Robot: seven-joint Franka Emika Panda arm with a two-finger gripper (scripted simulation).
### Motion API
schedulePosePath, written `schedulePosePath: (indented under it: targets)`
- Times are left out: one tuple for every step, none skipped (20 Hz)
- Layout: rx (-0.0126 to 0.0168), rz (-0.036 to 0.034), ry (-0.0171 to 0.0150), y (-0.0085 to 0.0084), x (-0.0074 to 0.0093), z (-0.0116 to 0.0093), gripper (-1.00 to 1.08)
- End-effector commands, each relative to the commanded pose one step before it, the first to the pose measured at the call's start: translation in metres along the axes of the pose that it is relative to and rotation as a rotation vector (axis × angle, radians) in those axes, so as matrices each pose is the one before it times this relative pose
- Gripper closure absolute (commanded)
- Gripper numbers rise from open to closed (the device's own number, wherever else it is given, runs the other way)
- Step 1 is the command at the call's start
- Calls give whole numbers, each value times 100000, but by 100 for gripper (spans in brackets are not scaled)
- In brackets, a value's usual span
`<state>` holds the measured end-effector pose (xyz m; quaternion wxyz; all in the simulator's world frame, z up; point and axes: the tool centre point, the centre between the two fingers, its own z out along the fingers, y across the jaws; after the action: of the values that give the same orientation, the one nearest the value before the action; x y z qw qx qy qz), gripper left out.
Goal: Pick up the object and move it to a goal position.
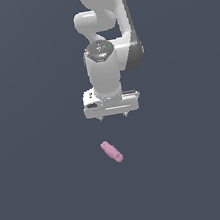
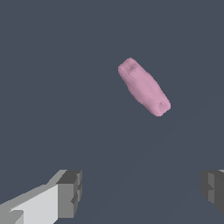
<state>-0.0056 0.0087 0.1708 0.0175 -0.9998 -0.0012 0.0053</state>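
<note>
Pink object: you see it lying on its side on the dark floor, turned at a slant. In the exterior view it sits a little to the left of the middle, just below the gripper.
Gripper: it hangs right over the floor, near the pink object but not touching it. In the wrist view the 2 fingers are spread wide apart and nothing is between them.
Step now: I think you are lining up to come down on the pink object. It is not picked up yet.
What could go wrong: the pink object is not between the fingers in the wrist view. If you go straight down from here, a finger could miss it or bump it.
Why it matters: it is small and round, so a bump could make it roll away. It also lies at a slant, so you may need to turn the gripper to match.
Floor: flat, plain, dark blue-grey.
Room: you see nothing else, and no goal mark shows.
</note>
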Motion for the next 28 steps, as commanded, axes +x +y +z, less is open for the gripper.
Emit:
schedulePosePath:
  targets:
    - [-164,-1818,-25,73,265,202,-92]
    - [-82,-1046,2,31,154,104,-92]
    - [-98,-1162,4,46,170,119,-92]
    - [-117,-1294,5,64,189,136,-92]
    - [-131,-1423,5,77,206,153,-92]
    - [-135,-1558,4,83,223,168,-92]
    - [-140,-1698,2,90,240,184,-92]
    - [-146,-1832,0,102,255,202,-92]
    - [-154,-1967,-1,118,270,220,-92]
    - [-160,-2105,-2,131,284,239,-92]
    - [-163,-2242,-4,147,297,258,-92]
    - [-166,-2379,-5,162,308,279,-92]
    - [-168,-2516,-7,180,318,300,-92]
    - [-169,-2650,-8,199,326,321,-92]
    - [-166,-2751,-8,216,328,339,-92]
    - [-158,-2752,-8,225,317,346,-92]
    - [-149,-2745,-7,234,305,351,-92]
    - [-140,-2738,-6,241,293,356,-92]
    - [-132,-2729,-5,249,280,360,-92]
    - [-124,-2722,-3,256,267,365,-92]
    - [-115,-2685,0,260,251,366,-92]
    - [-103,-2550,2,253,226,352,-92]
    - [-92,-2404,5,245,202,337,-92]
    - [-83,-2260,7,234,180,321,-92]
    - [-74,-2118,9,223,160,304,-92]
    - [-66,-1976,10,211,141,287,-92]
    - [-59,-1836,12,198,125,269,-92]
    - [-53,-1695,12,186,109,250,-92]
